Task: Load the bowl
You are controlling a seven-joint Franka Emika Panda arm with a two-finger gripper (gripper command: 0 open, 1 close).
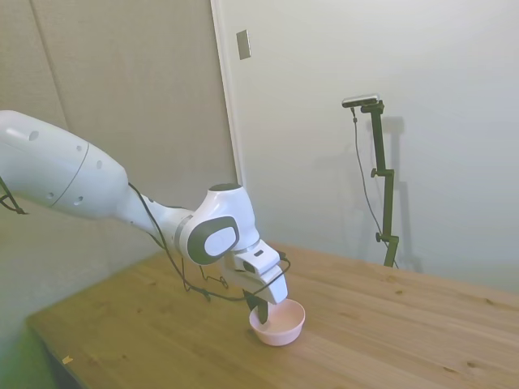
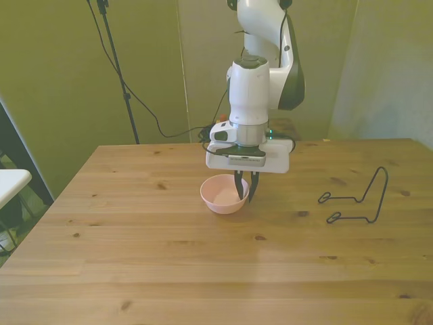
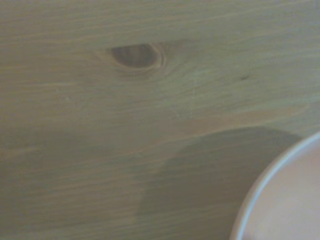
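The pale pink bowl (image 2: 220, 196) sits upright on the wooden table (image 2: 135, 257), near its middle. My gripper (image 2: 244, 197) hangs straight down over the side of the bowl toward the front view's right. Its dark fingers are drawn together on that rim, one inside the bowl and one outside. In the side view the bowl (image 1: 280, 323) shows below the white hand, and the gripper (image 1: 261, 314) dips into its far-left edge. The wrist view holds only a curved slice of the bowl (image 3: 285, 200) over bare wood with a dark knot.
A thin black wire rack (image 2: 356, 197) stands on the table toward the front view's right, well apart from the bowl. A black cable runs down a pole (image 2: 118, 68) behind the table's far left corner.
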